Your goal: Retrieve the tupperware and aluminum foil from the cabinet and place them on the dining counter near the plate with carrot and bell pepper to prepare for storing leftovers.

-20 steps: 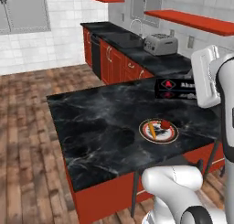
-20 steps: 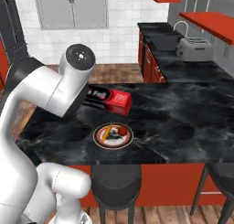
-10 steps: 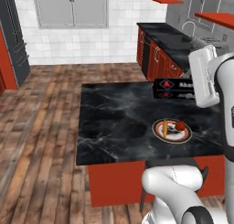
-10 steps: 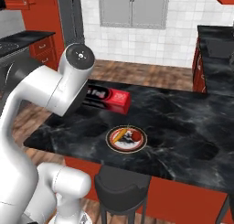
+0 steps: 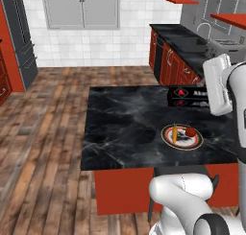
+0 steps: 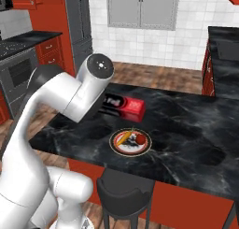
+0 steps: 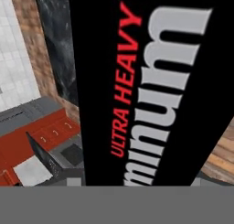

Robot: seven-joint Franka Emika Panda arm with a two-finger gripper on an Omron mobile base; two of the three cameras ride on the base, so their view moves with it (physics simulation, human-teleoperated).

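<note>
Aluminum foil (image 5: 188, 96) low over the black marble desk (image 5: 125, 128), just behind the plate (image 6: 130, 142) bearing carrot (image 6: 123, 139) and bell pepper (image 6: 140, 139), pincer grip hidden, cannot tell.

The surface (image 5: 125, 128) is polished black marble with white veins, faintly glossy. The aluminum foil (image 5: 188, 96) box looks like smooth matt black card, printed red and white. The plate (image 5: 181, 135) is glazed ceramic. The floor (image 5: 48, 133) is plank wood, the wall (image 5: 129, 42) smooth white tile.
</note>
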